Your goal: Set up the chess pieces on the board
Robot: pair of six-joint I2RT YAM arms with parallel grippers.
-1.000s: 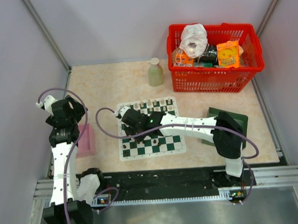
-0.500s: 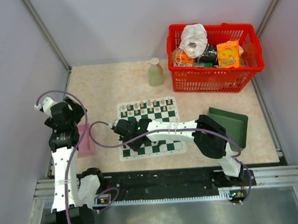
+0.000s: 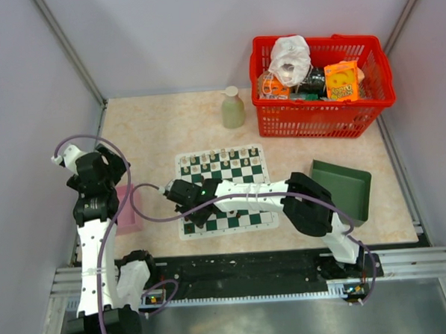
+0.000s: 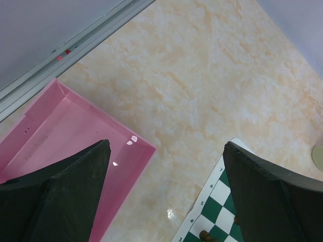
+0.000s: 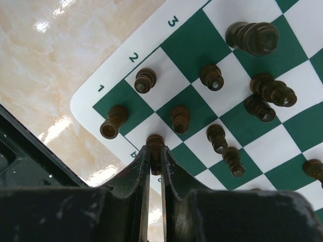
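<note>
The green and white board lies mid-table. Cream chess pieces line its far row. Several dark chess pieces stand or lie near its left corner, one on the corner square. My right gripper is shut on a dark piece, low over the board's edge by the first row; from above the gripper shows at the near-left corner. My left gripper hangs open and empty behind the pink tray, by the left wall.
A red basket of packets stands at the back right, a pale bottle beside it. A dark green tray lies right of the board. The pink tray sits by the left wall.
My right gripper has moved a little nearer, from the board's left part to its near-left corner, staying shut. The left arm shifted slightly and then held still.
</note>
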